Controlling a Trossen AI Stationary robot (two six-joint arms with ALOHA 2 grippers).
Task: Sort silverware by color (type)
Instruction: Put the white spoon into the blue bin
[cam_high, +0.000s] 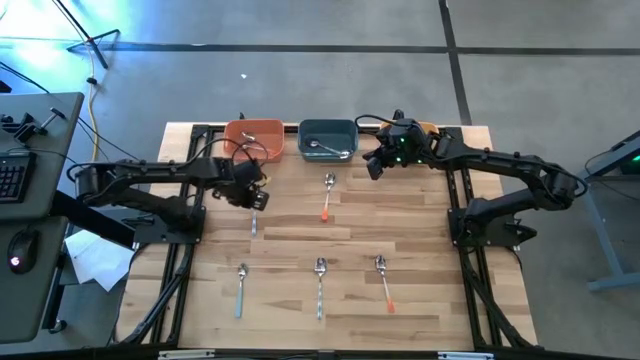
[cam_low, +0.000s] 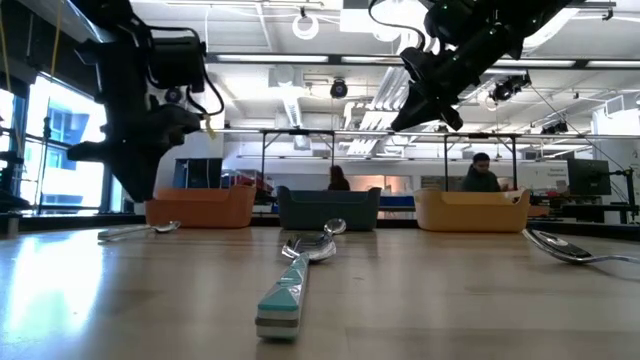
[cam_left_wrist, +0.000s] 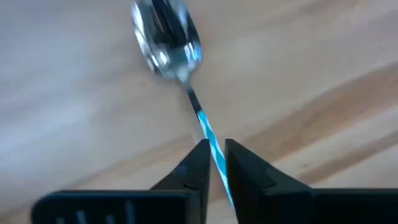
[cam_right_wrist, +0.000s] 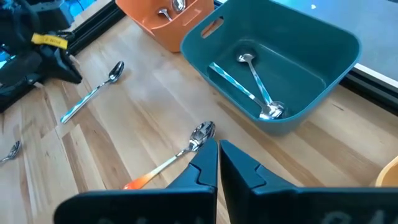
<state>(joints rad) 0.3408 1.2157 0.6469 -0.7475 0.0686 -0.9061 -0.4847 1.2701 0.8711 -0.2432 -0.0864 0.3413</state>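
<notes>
Lying flat on the table (cam_high: 420, 230) just in front of the orange bowl (cam_right_wrist: 155, 28): a blue-handled spoon (cam_left_wrist: 166, 38), its thin handle showing in the narrow slit between the fingers of the left gripper (cam_left_wrist: 214, 149). Hanging a little above it, by the low view, with fingers drawn nearly together and nothing lifted. Beside it toward the table's middle, an orange-handled spoon (cam_right_wrist: 186, 149), resting apart from the teal bowl (cam_right_wrist: 336, 43). Inside that bowl, two crossed spoons (cam_right_wrist: 258, 93); inside the orange one, some metal pieces, too cropped to tell. Raised high between the teal bowl and the yellow bowl (cam_low: 470, 210): the right gripper (cam_right_wrist: 217, 152), fingers pressed close, empty. Along the near edge, well apart, three more pieces of silverware (cam_high: 320, 285) in a row. Bare wood between that row and the first two spoons.
</notes>
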